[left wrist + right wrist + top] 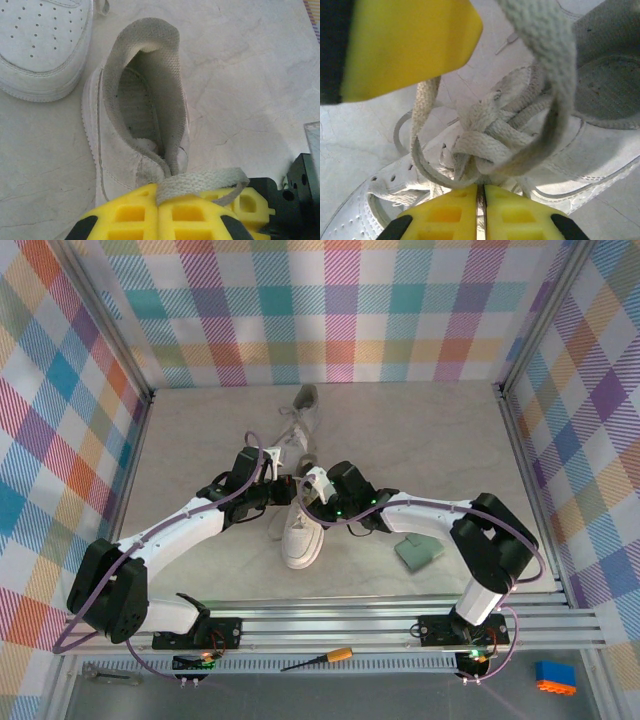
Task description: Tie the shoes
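2 shoes (303, 540), 1 knot (475, 145). L gripper (159, 205) clamped on 1 lace (210, 179) at its fingertips. R gripper (481, 202) near-closed just below knot; can't tell if gripping.

A white low-top lace-up sneaker (302, 540) lies at the middle of the beige marbled table (430, 440), toe toward the front edge. A second such sneaker (303, 418) lies behind it, toward the back edge. A small green square pad (418, 553) lies right of the first sneaker, near the front edge. The left gripper (281, 491) and right gripper (318, 481) meet above the first sneaker, over the white laces (485, 140).
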